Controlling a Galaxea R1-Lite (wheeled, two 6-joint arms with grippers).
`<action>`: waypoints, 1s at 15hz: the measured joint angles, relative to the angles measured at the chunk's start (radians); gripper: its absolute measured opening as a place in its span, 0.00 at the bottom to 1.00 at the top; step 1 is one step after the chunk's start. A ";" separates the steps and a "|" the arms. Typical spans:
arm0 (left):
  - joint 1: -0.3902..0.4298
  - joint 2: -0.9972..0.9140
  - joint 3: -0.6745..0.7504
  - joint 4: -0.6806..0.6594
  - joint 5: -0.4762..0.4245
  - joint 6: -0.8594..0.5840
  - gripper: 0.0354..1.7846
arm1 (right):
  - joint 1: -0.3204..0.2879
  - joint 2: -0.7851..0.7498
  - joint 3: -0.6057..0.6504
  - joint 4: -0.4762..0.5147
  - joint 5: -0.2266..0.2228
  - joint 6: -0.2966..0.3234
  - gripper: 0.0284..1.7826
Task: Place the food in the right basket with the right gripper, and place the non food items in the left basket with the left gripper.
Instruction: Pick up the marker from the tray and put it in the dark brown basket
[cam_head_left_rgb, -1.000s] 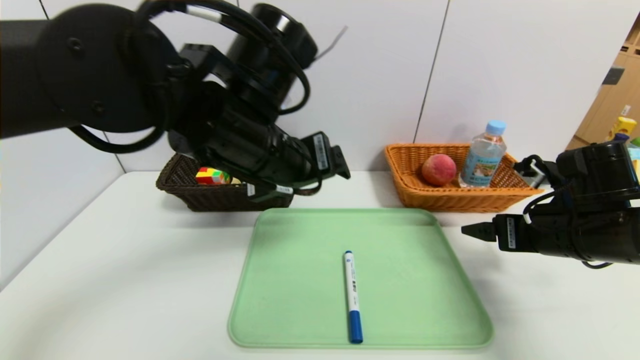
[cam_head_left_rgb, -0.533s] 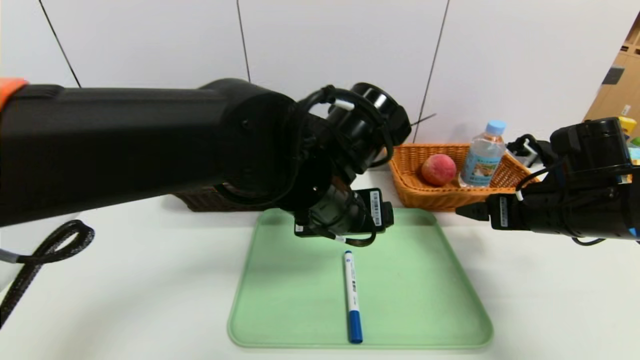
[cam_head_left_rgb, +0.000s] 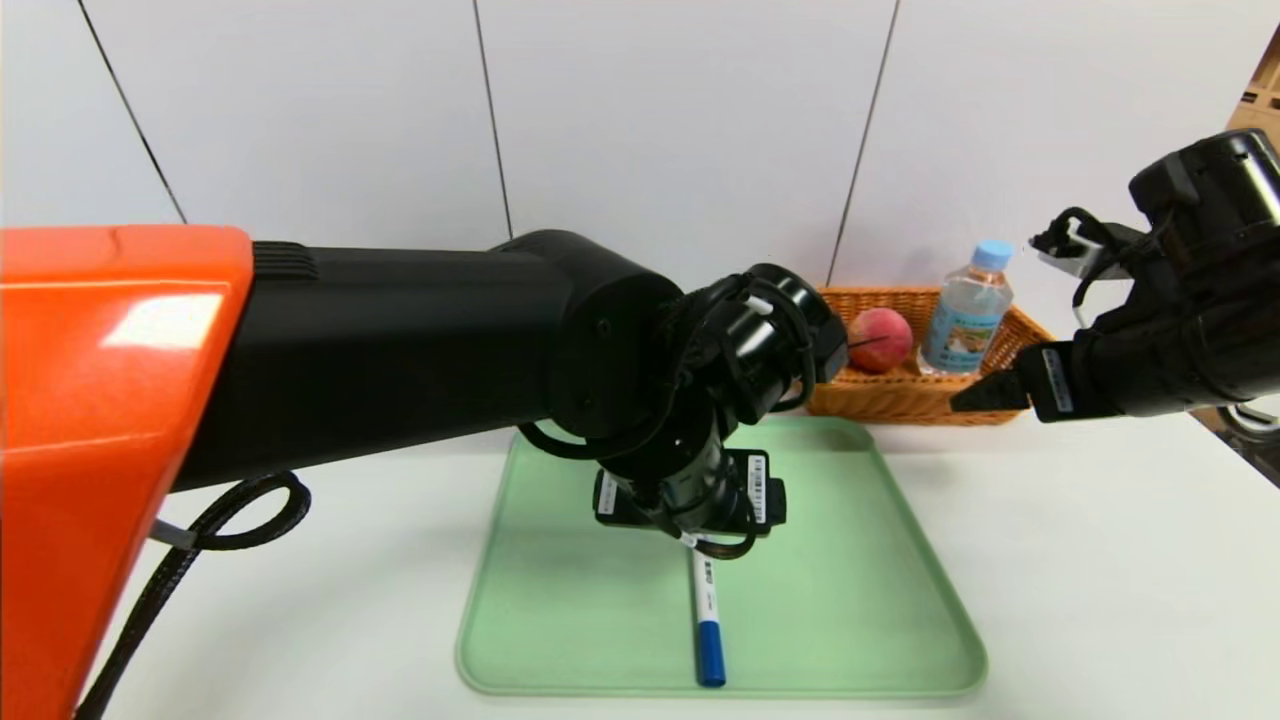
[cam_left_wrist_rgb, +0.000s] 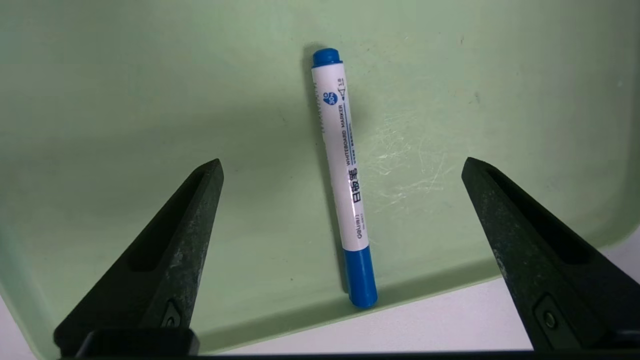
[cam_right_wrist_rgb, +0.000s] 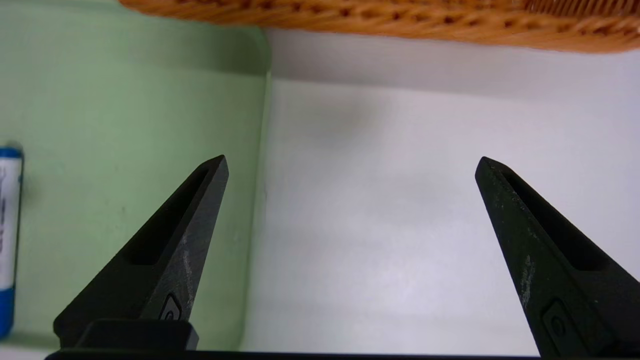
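Note:
A white marker with a blue cap lies on the green tray, cap toward the tray's near rim. My left gripper hangs just above its far end, pointing down. In the left wrist view it is open, and the marker lies between the fingers without touching them. The right basket holds the peach and the water bottle. My right gripper hovers open and empty in front of that basket. The left basket is hidden behind my left arm.
The right wrist view shows bare white table under the right gripper, with the tray's edge, the marker's end and the orange basket's wall. White wall panels stand behind the table.
My left arm swung from above the dark basket to the tray and came down over the marker. The right gripper rose in front of the orange basket.

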 joint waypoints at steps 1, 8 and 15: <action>0.000 0.008 0.000 0.010 0.000 0.004 0.94 | 0.003 0.002 -0.044 0.099 0.001 0.004 0.96; 0.002 0.056 -0.002 0.041 -0.024 0.017 0.94 | 0.006 0.004 -0.057 0.202 0.005 0.017 0.96; 0.015 0.096 -0.006 0.036 -0.104 0.012 0.94 | 0.007 0.001 -0.023 0.171 0.006 0.016 0.96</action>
